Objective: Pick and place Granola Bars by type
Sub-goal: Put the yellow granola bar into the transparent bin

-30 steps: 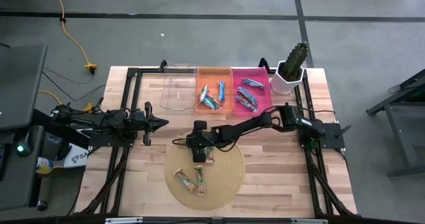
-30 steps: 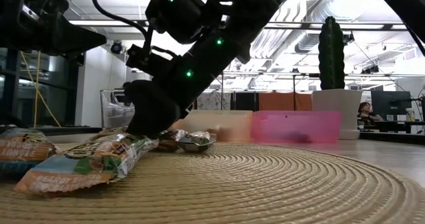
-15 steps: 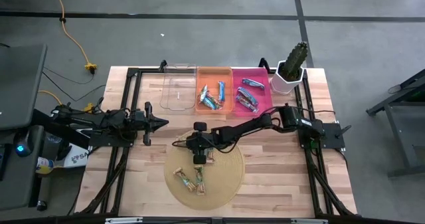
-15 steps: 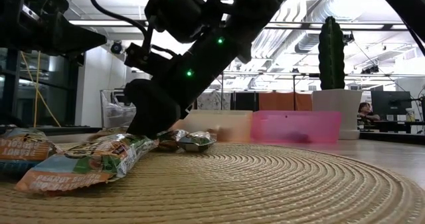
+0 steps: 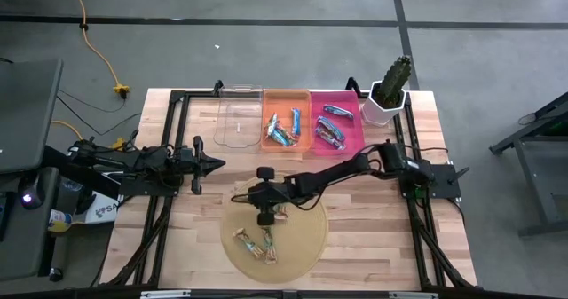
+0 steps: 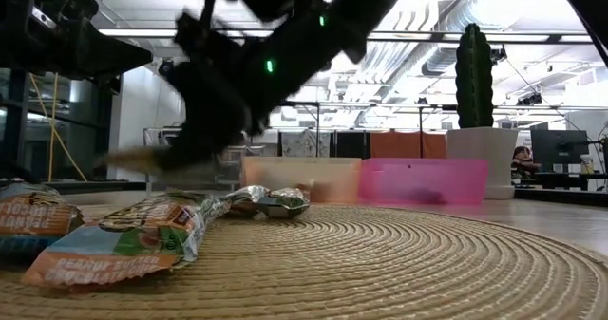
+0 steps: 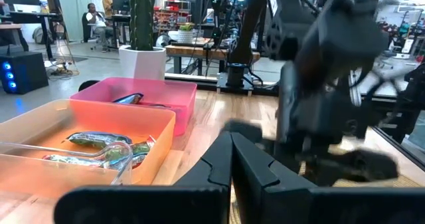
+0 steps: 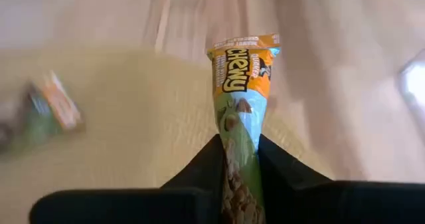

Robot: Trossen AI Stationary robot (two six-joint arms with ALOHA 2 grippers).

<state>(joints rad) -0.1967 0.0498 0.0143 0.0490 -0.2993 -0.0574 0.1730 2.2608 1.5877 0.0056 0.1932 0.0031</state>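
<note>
My right gripper [image 8: 239, 144] is over the round woven mat [image 5: 302, 237], shut on a tan, orange and green granola bar [image 8: 239, 84]. It shows blurred in the low view [image 6: 204, 130], above the mat. Three more bars lie flat on the mat: two tan ones [image 5: 241, 237] [image 5: 268, 246] and a silver one [image 6: 271, 201]. My left gripper [image 5: 216, 163] waits shut and empty at the table's left, away from the mat. My right gripper pinches one end of the bar [image 8: 238, 136] between its two fingers. The fingers slant downward and lie along the bar. The rest of the bar sticks out past the fingertips, its printed face up, lifted clear of the mat.
Three bins stand in a row at the far edge: a clear bin [image 5: 238, 135], an orange bin [image 5: 306, 121] holding blue and other bars, and a pink bin [image 5: 355, 126] holding silver-purple bars. A potted cactus [image 5: 390, 86] stands at the far right corner.
My right gripper has risen from the mat with the tan bar and gone slightly toward the table's near edge. The bar is now lifted clear of the mat. The other bars have stayed on the mat.
</note>
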